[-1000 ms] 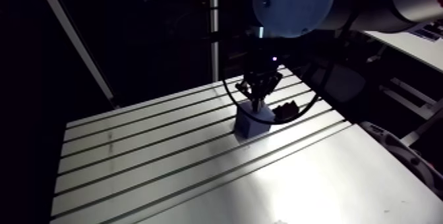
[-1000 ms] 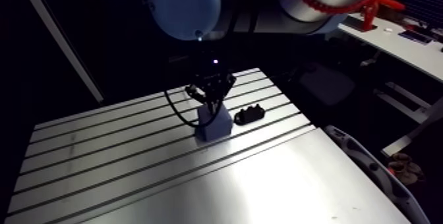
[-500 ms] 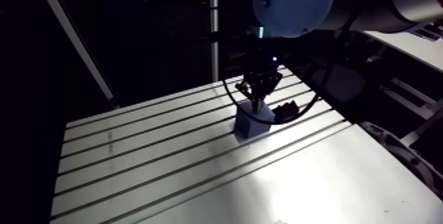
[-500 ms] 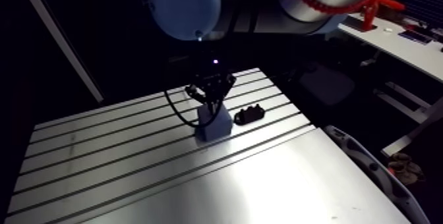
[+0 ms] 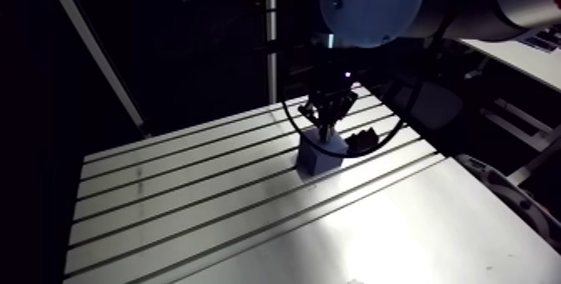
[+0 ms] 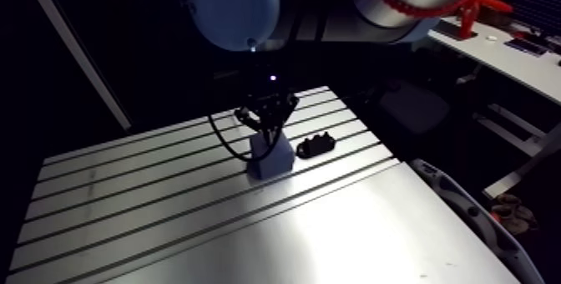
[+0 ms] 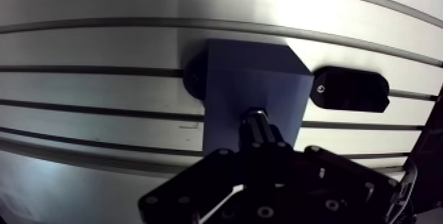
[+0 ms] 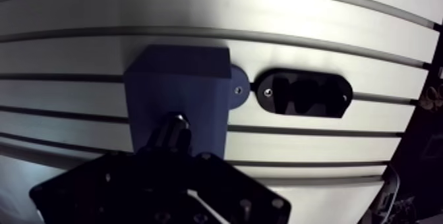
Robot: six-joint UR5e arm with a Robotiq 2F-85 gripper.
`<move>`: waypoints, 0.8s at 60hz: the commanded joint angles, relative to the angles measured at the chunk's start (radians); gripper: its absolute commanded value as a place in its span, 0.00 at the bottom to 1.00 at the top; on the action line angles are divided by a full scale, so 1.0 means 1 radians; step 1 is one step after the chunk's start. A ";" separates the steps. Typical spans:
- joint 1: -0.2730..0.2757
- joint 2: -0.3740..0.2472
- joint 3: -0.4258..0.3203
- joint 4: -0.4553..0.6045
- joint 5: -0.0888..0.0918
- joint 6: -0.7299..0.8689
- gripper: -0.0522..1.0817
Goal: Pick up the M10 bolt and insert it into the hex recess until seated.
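Observation:
A dark blue block (image 7: pixel 254 88) stands on the slotted aluminium table (image 5: pixel 192 195). In the wrist view my gripper (image 7: pixel 260 146) is right above the block, shut on the dark M10 bolt (image 7: pixel 257 124). The bolt points down from between the fingers and its far end meets the block's top face. The hex recess is hidden under the bolt. In the arm view the gripper (image 5: pixel 327 124) hangs straight over the block (image 5: pixel 320 155).
A black oval holder (image 7: pixel 351 89) with a hollow middle lies on the table just beside the block, and is also visible in the arm view (image 5: pixel 363 143). Table slots run across under both. A wide bare stretch of table lies toward the near edge.

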 commanded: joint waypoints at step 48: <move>0.000 0.007 0.005 -0.026 0.000 -0.014 0.99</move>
